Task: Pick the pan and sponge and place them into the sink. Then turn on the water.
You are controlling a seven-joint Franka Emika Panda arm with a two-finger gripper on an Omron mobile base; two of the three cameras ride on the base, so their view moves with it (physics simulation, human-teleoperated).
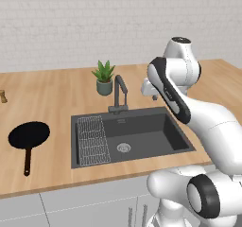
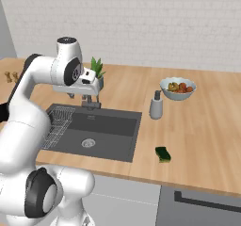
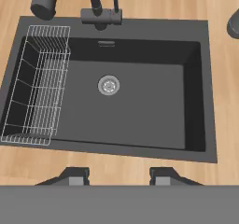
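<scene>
The gripper (image 3: 119, 175) hangs above the front edge of the sink (image 3: 140, 115), its 2 fingertips (image 3: 74, 175) spread apart with nothing between them, so the jaws are released. The sink is a dark grey basin with a round steel drain (image 3: 108, 85), a wire rack (image 3: 35, 85) along its left side and a dark tap (image 1: 119, 94) at the back rim. The pan (image 1: 29, 136) lies flat on the wooden counter (image 1: 52, 103) well left of the sink, handle toward the counter's front edge. The sponge (image 2: 163, 154) lies on the counter right of the sink, near the front edge. A soap dispenser (image 2: 156, 105) and a bowl of food (image 2: 177, 88) stand farther back, and a potted plant (image 1: 104, 77) sits behind the tap.
</scene>
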